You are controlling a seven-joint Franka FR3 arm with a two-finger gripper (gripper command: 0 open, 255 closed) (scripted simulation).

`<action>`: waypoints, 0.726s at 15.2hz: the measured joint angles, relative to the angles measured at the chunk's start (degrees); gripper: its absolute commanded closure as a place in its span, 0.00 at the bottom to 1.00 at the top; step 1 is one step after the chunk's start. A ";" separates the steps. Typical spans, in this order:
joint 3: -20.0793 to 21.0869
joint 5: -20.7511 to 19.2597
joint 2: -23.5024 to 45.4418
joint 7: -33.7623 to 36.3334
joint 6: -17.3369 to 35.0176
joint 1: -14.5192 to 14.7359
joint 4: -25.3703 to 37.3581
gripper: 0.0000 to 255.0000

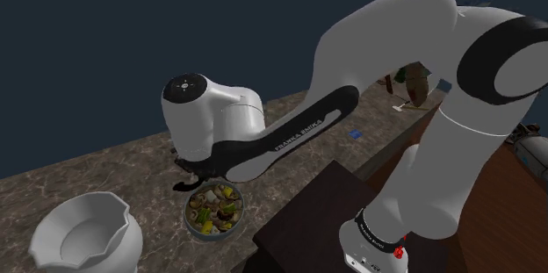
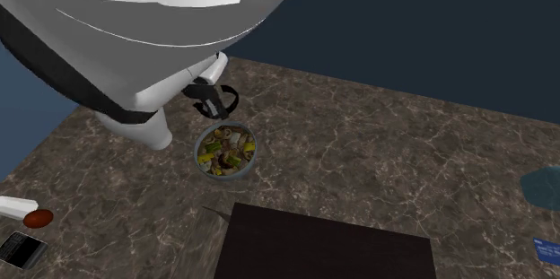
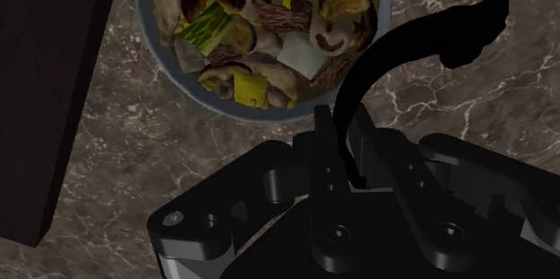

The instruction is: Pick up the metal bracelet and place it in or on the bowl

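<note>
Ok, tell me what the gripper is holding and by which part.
The black bracelet, clasped between the fingers of the gripper at one stretch of its band; the rest curves free beyond the fingertips.

Three downward views, wrist closest, sharing the food bowl (image 3: pixel 280 114)

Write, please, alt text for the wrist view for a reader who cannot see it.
The black pincer is shut on a black curved bracelet close to a round bowl filled with mushrooms and vegetable pieces. The bowl stands on a brown marbled counter near a dark box.
</note>
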 measured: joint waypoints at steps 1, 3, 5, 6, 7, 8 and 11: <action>0.65 1.29 -2.62 0.10 0.59 0.06 -2.95 1.00; 1.58 3.36 -6.36 0.19 1.46 0.42 -7.07 1.00; 2.26 6.03 -10.99 -0.39 2.85 0.83 -12.36 1.00; 2.53 7.08 -12.52 -0.54 2.96 1.17 -13.79 1.00; 2.63 7.35 -13.06 -0.41 3.43 1.32 -14.74 1.00; 2.66 7.03 -12.81 -0.02 4.11 1.29 -15.25 1.00; 2.66 5.29 -11.23 1.55 6.23 1.06 -16.22 1.00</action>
